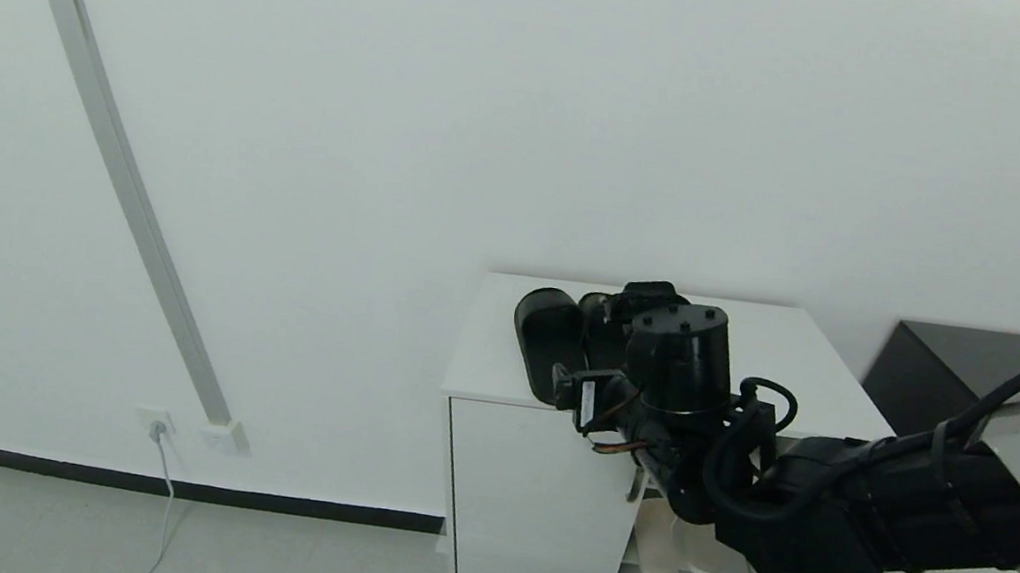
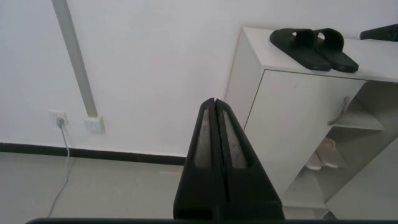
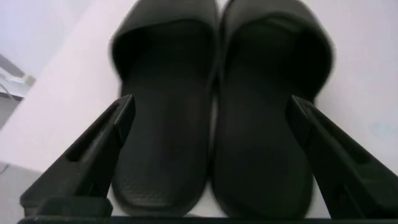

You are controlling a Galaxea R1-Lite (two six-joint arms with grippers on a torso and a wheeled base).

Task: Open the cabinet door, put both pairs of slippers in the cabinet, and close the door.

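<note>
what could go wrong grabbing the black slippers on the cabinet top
The right gripper is open around both black slippers. Closing may squeeze them together so that one pops free. They also lie near the front edge of the cabinet top, so a nudge might tip them off.

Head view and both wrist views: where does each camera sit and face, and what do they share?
Head view: on the head, facing forward and down at the white boxy cabinet; right arm shows.
Left wrist view: on the left wrist, facing the cabinet past the shut left claw.
Right wrist view: on the right wrist, facing the black rubber slippers, framed by the open right claw.
Shared: all show those slippers on the cabinet top.
</note>
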